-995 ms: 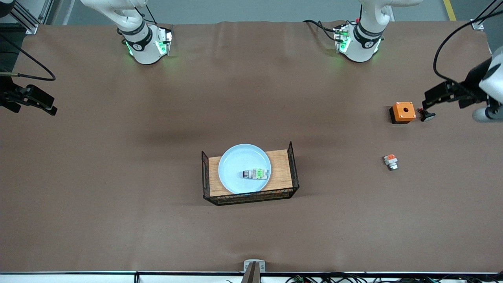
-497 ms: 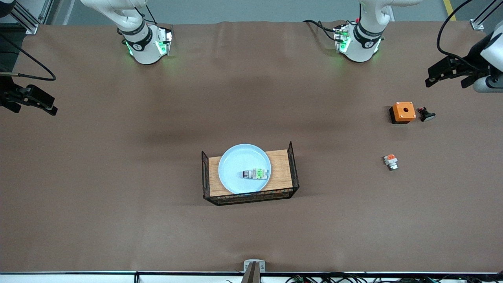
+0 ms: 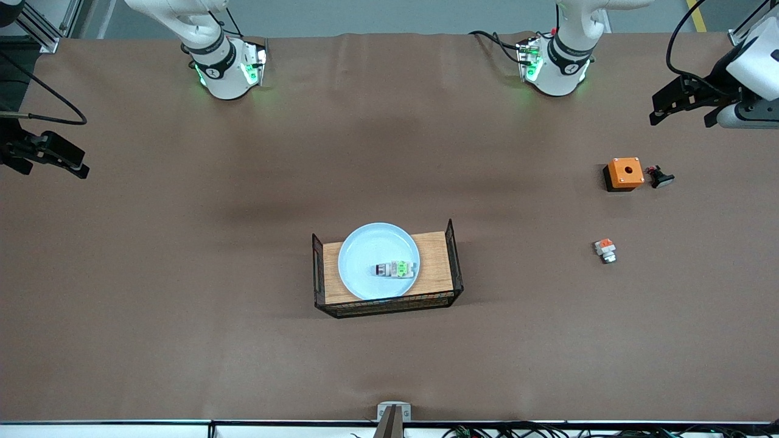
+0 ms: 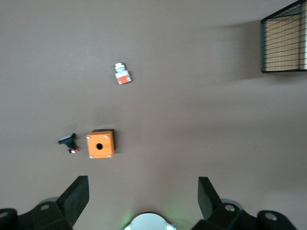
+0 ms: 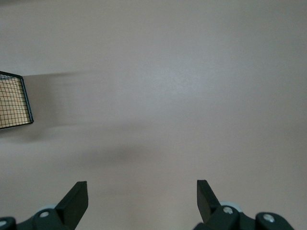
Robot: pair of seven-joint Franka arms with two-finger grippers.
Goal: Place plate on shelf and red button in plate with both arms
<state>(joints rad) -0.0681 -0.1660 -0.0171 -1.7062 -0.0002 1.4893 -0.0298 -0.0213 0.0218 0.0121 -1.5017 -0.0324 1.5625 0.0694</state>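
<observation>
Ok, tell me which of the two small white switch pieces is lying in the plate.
The green-patched one, the red button. It lies in the plate on the wire rack; the orange-patched piece sits on the bare table toward the left arm's end.

Brown table (image 3: 182, 274) with wire basket (image 3: 453, 255), orange box (image 3: 624, 173), black knob (image 3: 661, 177), orange-patched white piece (image 3: 605, 250).

- A brown cover (image 3: 182, 274) spreads over my whole table, faintly rippled along its top edge.
- Grey floor (image 3: 389, 15) shows above that edge, with a yellow stripe (image 3: 695, 15) on it.
- A metal frame rail (image 3: 36, 27) slants at one corner.
- Cables (image 3: 517, 431) bunch along the near edge.
</observation>
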